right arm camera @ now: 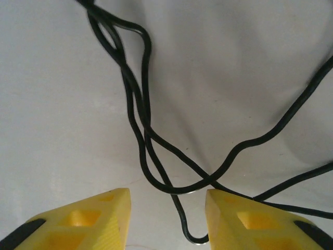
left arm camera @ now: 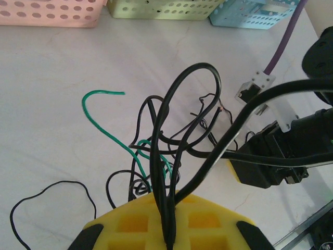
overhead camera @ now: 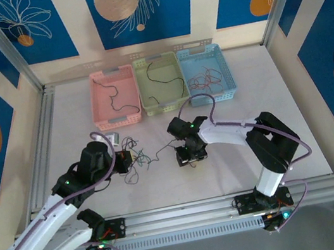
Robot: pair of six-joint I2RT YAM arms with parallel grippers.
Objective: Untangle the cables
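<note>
A tangle of thin black and green cables (overhead camera: 139,160) lies on the white table between my two grippers. My left gripper (left arm camera: 169,200) is shut on a few black strands (left arm camera: 167,156) that rise in loops from its yellow fingers; a green cable (left arm camera: 106,133) curls away to the left. In the top view the left gripper (overhead camera: 124,162) sits at the tangle's left side. My right gripper (right arm camera: 167,208) hovers low over the table, open, with black cable loops (right arm camera: 156,172) lying between its yellow fingers (right arm camera: 104,208). From above, the right gripper (overhead camera: 190,158) is to the right of the tangle.
Three baskets stand at the back: pink (overhead camera: 99,98) holding a black cable, green (overhead camera: 143,90) holding a black cable, blue (overhead camera: 227,70) holding red-orange cables. A small white camera mount is fixed on the arm at the end of the lilac hose (left arm camera: 283,44). The metal rail (overhead camera: 188,214) borders the near edge.
</note>
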